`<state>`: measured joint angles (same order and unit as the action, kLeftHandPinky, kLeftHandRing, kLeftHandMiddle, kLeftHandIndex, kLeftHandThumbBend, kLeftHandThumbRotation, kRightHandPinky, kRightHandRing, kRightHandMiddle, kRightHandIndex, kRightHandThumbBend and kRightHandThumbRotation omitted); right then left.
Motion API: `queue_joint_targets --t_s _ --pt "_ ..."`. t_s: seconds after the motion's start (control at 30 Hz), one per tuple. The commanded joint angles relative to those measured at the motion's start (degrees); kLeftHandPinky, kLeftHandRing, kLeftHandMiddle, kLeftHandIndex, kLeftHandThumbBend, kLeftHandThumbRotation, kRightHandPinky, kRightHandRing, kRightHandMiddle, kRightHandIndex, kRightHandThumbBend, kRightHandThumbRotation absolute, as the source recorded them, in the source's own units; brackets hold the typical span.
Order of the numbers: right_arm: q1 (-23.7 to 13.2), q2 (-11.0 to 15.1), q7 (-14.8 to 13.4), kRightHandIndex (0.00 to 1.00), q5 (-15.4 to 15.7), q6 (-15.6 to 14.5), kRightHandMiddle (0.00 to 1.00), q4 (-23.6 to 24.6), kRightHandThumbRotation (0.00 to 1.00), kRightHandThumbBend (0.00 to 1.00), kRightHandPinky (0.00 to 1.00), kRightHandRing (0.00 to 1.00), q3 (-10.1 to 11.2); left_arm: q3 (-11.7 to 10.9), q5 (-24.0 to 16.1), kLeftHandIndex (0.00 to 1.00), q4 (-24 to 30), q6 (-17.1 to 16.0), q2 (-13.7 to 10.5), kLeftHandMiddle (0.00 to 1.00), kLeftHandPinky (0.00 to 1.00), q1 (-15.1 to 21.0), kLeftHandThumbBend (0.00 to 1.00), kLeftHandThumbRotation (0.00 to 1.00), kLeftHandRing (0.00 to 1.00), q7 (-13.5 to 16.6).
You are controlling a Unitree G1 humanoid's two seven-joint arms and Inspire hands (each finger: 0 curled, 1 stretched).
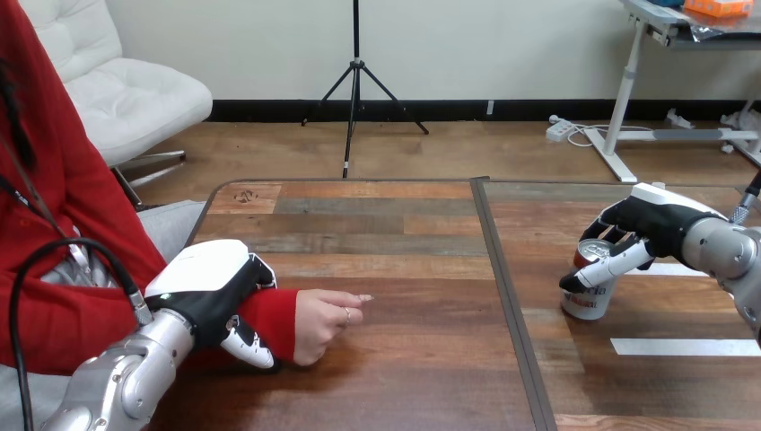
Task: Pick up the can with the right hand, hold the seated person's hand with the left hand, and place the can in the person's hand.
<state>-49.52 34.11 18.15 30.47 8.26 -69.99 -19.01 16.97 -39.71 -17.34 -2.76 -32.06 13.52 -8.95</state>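
The left forearm [126, 382] is raised from the view's seven o'clock corner toward one o'clock. The left hand [208, 285] is laid, white back upward, over the person's wrist [272, 316], which is covered by a red sleeve. Its fingers are curled over the far side of the wrist and its thumb is hooked round the near side, so the wrist is clasped between them. The person's hand [323, 321] is seen at three o'clock of the left hand, rested on the table [404, 368] with its fingers loosely folded.

The right forearm [729, 251] is brought in from the three o'clock edge, and the right hand [660, 223] is bent down toward eight o'clock over the can [588, 303]. Its fingers are curled round the can's top, and one is laid across the upper front, but the can is not yet gripped. The can is stood upright on the table's right half, at three o'clock of the person's hand and well apart from it.

Between the two, a dark seam [504, 278] is run across the table from twelve to six o'clock. Two white tape strips [682, 347] are stuck flat on the right half, one at five o'clock of the can and the other at three o'clock of it, partly hidden by the right hand.
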Motion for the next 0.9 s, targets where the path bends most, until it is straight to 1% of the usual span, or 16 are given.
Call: queue_joint_targets --t_s 0.0,0.2,0.33,0.5,0.53,0.63,0.73,0.8,0.87 --pt "-4.6 0.3 -0.2 0.72 -0.2 0.6 0.74 0.9 0.34 1.0 0.66 0.71 0.1 -2.2 1.6 0.41 5.4 -1.1 0.3 0.41 0.3 4.3 0.8 0.0 0.36 0.7" --pt "-4.5 0.3 -0.5 0.72 -0.2 0.6 0.72 0.8 0.33 1.0 0.64 0.69 0.1 -2.0 1.4 0.41 5.1 -1.5 0.2 0.41 0.29 4.4 0.8 0.0 0.36 1.1" --pt "-4.4 0.3 -0.6 0.71 -0.2 0.6 0.72 0.9 0.33 1.0 0.65 0.69 0.1 -1.9 1.4 0.41 5.1 -1.4 0.2 0.41 0.29 4.4 0.8 0.0 0.36 1.1" --pt "-4.3 0.2 -1.1 0.7 -0.2 0.6 0.7 0.9 0.29 1.0 0.63 0.67 0.1 -1.9 1.3 0.41 5.0 -1.7 0.1 0.41 0.29 4.5 0.79 0.0 0.36 1.2" --pt "-4.2 0.3 -1.3 0.7 0.0 1.1 0.7 1.0 0.28 1.0 0.63 0.67 0.0 -1.9 1.3 0.41 5.1 -1.5 0.1 0.41 0.29 4.5 0.79 0.0 0.36 1.0" --pt "-4.0 0.4 -1.9 0.68 0.3 1.6 0.68 1.2 0.25 1.0 0.61 0.65 -0.2 -1.9 1.3 0.42 5.3 -1.2 0.2 0.42 0.3 4.5 0.79 0.0 0.36 0.9" --pt "-3.9 0.3 -2.5 0.67 0.4 1.4 0.65 1.2 0.18 1.0 0.59 0.62 -0.3 -2.0 1.4 0.42 5.3 -1.4 0.2 0.42 0.3 4.4 0.79 0.0 0.36 1.1" --pt "-3.9 0.3 -2.7 0.65 0.4 1.4 0.64 1.1 0.11 0.98 0.58 0.61 -0.4 -2.0 1.4 0.42 5.3 -1.3 0.2 0.41 0.3 4.4 0.79 0.0 0.36 1.0" --pt "-3.8 0.2 -3.0 0.64 0.5 1.4 0.63 1.1 0.08 0.96 0.57 0.6 -0.4 -2.0 1.4 0.42 5.4 -1.1 0.2 0.41 0.29 4.4 0.79 0.0 0.36 1.0"
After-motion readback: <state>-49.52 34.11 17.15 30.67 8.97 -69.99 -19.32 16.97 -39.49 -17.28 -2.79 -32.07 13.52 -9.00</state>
